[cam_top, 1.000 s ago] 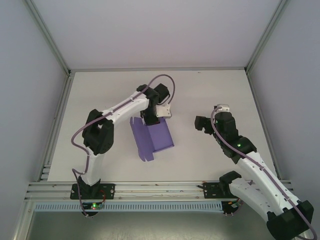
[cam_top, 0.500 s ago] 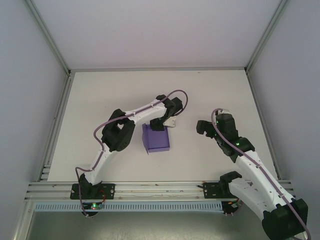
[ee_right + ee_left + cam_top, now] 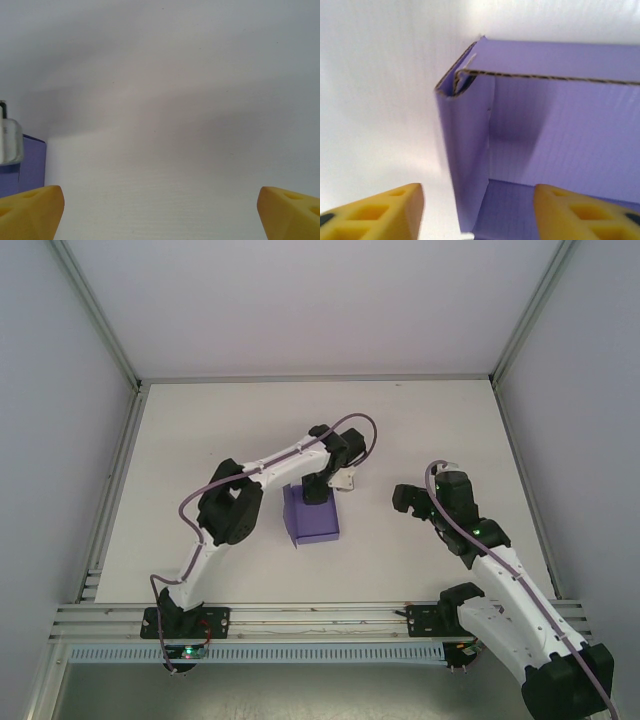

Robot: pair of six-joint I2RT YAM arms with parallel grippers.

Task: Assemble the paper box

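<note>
We see the paper box [image 3: 312,518] folded into a small box shape near the middle of the bench [image 3: 200,430]. The left pincer [image 3: 318,492] hangs over the far edge of the box. In its wrist view its yellow fingers [image 3: 385,212] stand apart, one outside and one inside a side wall, and neither touches the card. The right pincer [image 3: 404,496] is to the right of the box, well apart from it, spread wide with nothing between its fingers.

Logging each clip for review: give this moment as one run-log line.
paper box: folded up, on table | left gripper: open, astride box wall | right gripper: open, empty, apart from box
</note>
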